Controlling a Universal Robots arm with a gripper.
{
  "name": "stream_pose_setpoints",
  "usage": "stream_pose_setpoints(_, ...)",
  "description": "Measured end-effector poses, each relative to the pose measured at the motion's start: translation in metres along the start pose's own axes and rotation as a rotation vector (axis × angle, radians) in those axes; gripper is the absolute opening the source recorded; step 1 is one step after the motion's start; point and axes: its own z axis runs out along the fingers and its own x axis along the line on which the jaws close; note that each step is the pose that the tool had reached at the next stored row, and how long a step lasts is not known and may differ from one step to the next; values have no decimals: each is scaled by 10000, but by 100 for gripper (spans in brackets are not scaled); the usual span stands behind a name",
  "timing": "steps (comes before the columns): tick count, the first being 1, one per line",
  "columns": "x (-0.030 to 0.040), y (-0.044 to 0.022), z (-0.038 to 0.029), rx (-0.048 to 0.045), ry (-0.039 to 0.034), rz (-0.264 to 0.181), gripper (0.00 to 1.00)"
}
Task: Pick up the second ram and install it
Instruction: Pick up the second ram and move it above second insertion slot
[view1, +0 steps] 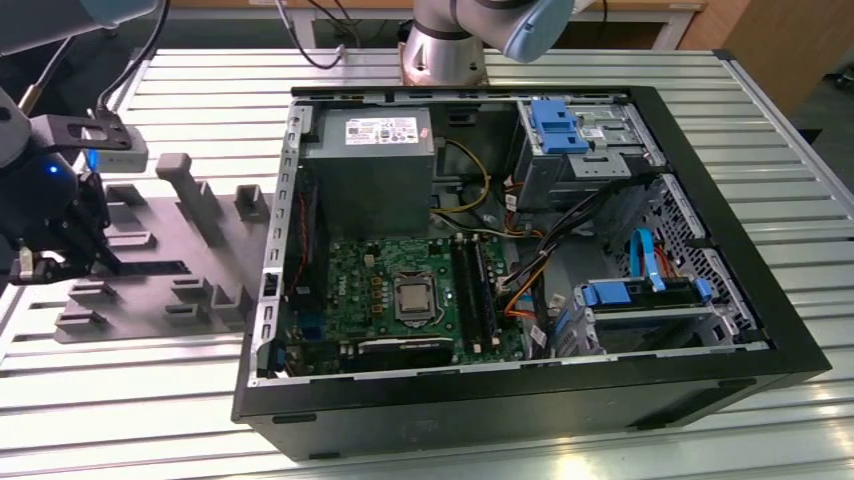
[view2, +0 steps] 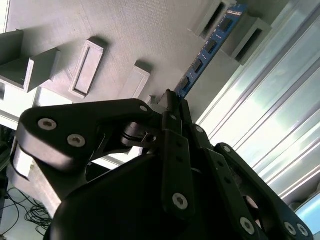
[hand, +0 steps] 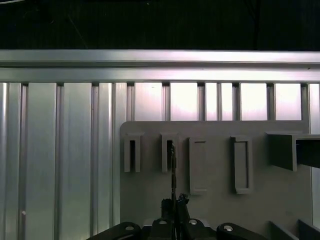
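We see the second ram (view2: 210, 47) blue with black chips, against grey holder plate (view2: 125, 30); ribbed silver worktop (view2: 270, 115).

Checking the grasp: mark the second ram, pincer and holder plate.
second ram (view2: 208, 47), second wrist view, middle of its board.
pincer (view2: 172, 98), second wrist view, between its fingertips.
holder plate (hand: 215, 205), first wrist view, bare surface.

Gripper (view2: 173, 100) clamped on the near end of the second ram (view2: 209, 47), jaws tight against both faces. Stick: blue board, row of black chips, running away from the gripper over the grey holder plate (view2: 140, 30). Far end sits between two raised holder blocks (view2: 250, 35) on the plate. Two shallow rectangular pockets (view2: 87, 67) on the plate, beside the stick, well apart from it. Ribbed metal table (view2: 270, 115) borders the plate past the blocks.
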Motion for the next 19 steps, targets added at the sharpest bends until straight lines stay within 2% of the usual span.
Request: stream_pose_setpoints(19, -5, 3, -186, 10, 0, -1, 14)
